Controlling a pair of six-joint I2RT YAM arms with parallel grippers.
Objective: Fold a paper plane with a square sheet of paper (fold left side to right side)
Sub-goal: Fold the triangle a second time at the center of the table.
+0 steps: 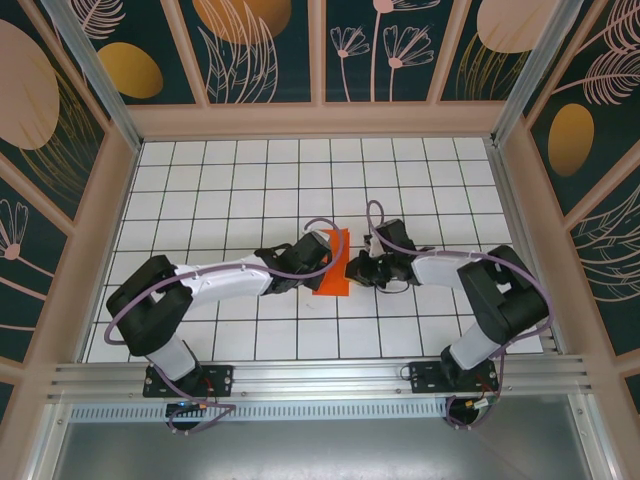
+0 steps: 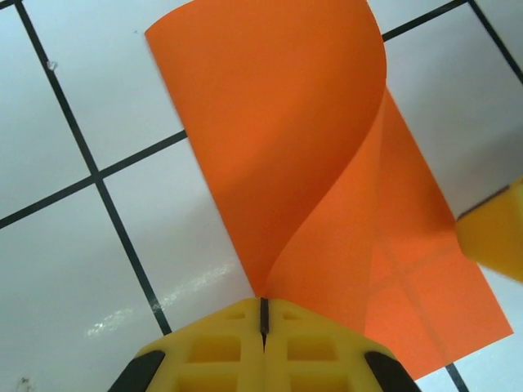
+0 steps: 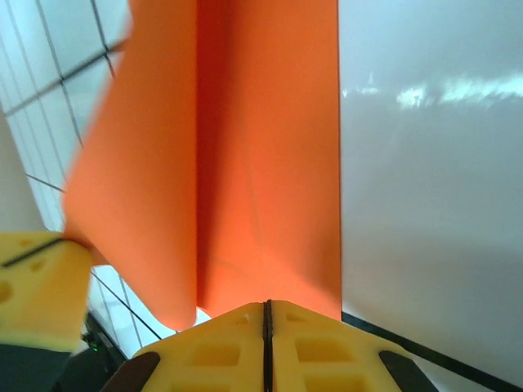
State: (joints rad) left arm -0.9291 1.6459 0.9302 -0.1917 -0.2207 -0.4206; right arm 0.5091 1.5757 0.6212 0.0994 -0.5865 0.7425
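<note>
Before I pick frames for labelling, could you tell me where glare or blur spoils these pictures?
Top external: evenly lit and sharp, the orange paper clearly outlined. Left wrist: paper crisp, a faint glare streak on the table. Right wrist: paper soft and close, bright glare on the table at upper right.
</note>
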